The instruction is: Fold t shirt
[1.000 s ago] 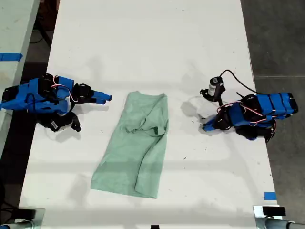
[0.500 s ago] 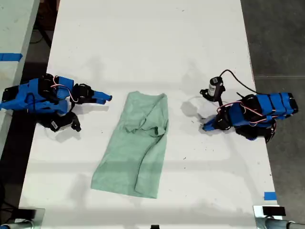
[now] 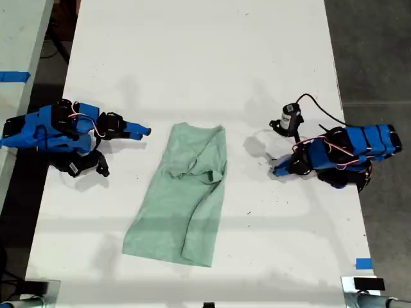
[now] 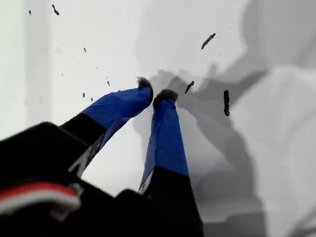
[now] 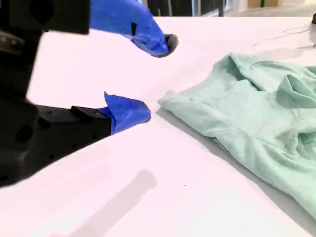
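My second claw (image 5: 158,79) is gaping empty beside the t shirt (image 3: 183,196); only its wrist view shows this. My first claw (image 4: 158,94) is resting nearly closed, empty, on the counter (image 3: 192,58).

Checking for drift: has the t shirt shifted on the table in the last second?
No. In the exterior view the t shirt keeps the same outline and the same gap to the blue tape mark on the table.

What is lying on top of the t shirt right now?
Nothing separate: the t shirt has only its own cloth doubled over itself, and both hands sit off it. Anything beneath those folds is hidden.
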Motion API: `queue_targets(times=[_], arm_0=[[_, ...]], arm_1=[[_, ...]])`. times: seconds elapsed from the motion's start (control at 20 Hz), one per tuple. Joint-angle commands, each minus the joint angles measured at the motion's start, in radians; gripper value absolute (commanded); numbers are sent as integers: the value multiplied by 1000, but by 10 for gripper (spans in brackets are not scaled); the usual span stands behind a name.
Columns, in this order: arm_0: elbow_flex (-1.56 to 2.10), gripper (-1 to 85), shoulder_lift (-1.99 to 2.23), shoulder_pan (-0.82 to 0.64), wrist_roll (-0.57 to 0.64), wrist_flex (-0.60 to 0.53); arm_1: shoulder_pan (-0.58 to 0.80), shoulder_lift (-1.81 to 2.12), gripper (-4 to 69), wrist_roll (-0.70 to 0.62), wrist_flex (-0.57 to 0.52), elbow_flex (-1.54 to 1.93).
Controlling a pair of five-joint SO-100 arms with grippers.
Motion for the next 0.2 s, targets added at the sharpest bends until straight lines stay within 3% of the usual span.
queue_targets(times=[0.0,0.15], arm_0=[[49,175,6,-11,-3,-3],[49,175,6,-11,-3,-3]], arm_1=[[-9,11,42,-17,-34,58],[-9,11,42,-17,-34,58]])
